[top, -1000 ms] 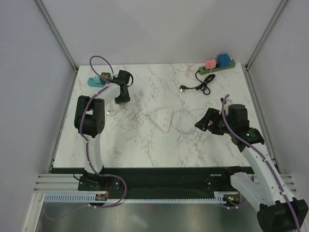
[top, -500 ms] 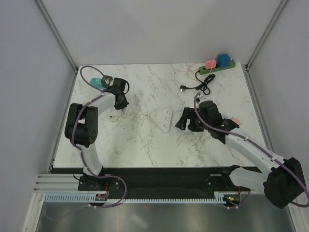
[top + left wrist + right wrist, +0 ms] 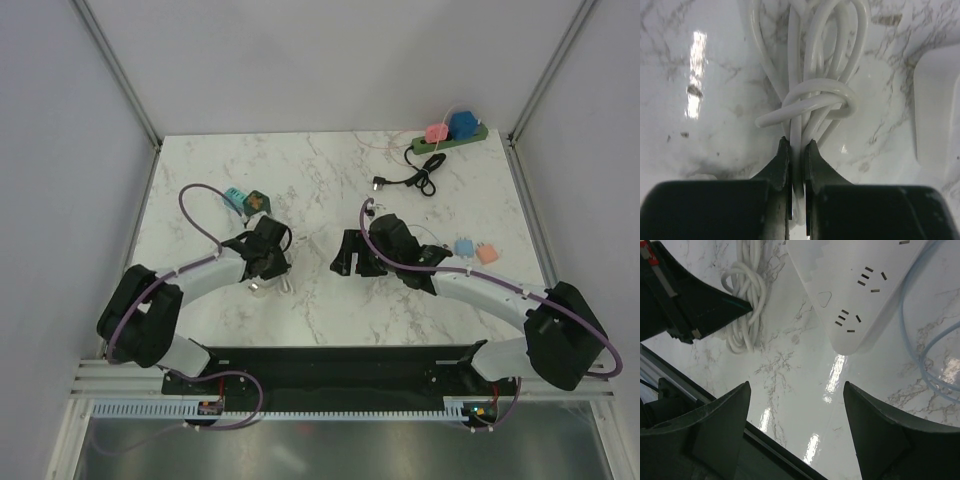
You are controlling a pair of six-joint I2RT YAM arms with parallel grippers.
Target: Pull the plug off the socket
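1. The white strip lies flat on the marble surface, sockets facing up.
2. The right pincer hangs above the strip, jaws wide, holding nothing.
3. The left pincer sits left of the strip, clamped on a strand of the white cord (coiled and knotted, lying on the surface).
4. A pale blue cable loops just right of the strip.

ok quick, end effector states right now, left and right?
Left end effector: closed on the coiled white cable.
Right end effector: open, holding nothing.
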